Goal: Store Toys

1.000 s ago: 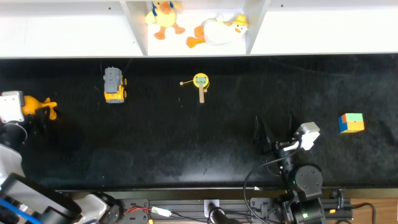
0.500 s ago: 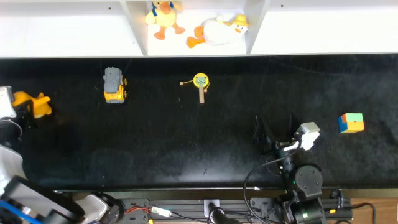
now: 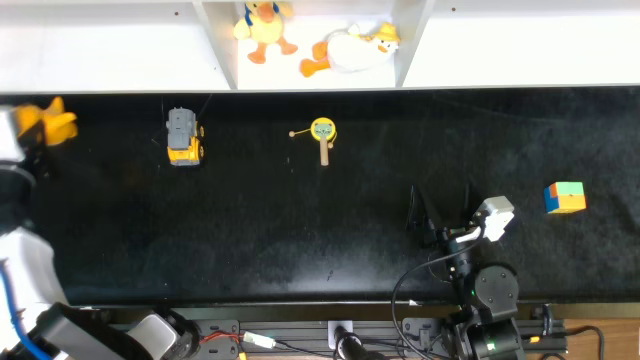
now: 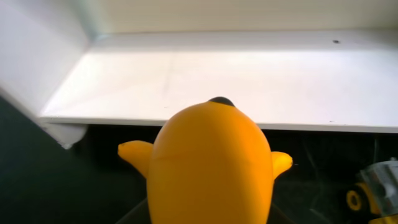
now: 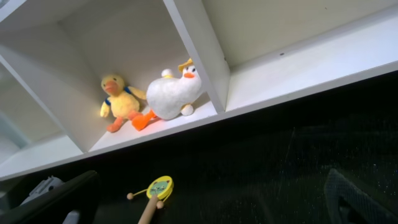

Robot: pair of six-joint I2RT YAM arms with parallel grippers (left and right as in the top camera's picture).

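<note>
Two plush toys head the top view: a yellow duck [image 3: 264, 25] and a white duck [image 3: 350, 48], side by side in the middle compartment of the white shelf [image 3: 120, 75] along the far edge of the black surface [image 3: 300, 230]. Loose on the surface are one grey-and-yellow truck [image 3: 183, 136], one yellow rattle [image 3: 323, 135] with a wooden handle, and one multicoloured cube [image 3: 565, 197] well apart at the right. At far left by the shelf, the left gripper [image 3: 32, 135] is clamped on an orange toy [image 3: 52, 120]. Close to its base, the right gripper [image 3: 440, 205] has its fingers spread with nothing between them.

Left wrist view: the orange toy [image 4: 211, 165] sits close up in the gripper's hold, raised off the surface just before the front lip of the shelf's left compartment. The truck [image 4: 376, 193] shows at the edge.

Right wrist view: both fingers stand wide apart. The two ducks sit close together in the middle compartment, and the rattle [image 5: 158, 186] lies on the surface in front.
</note>
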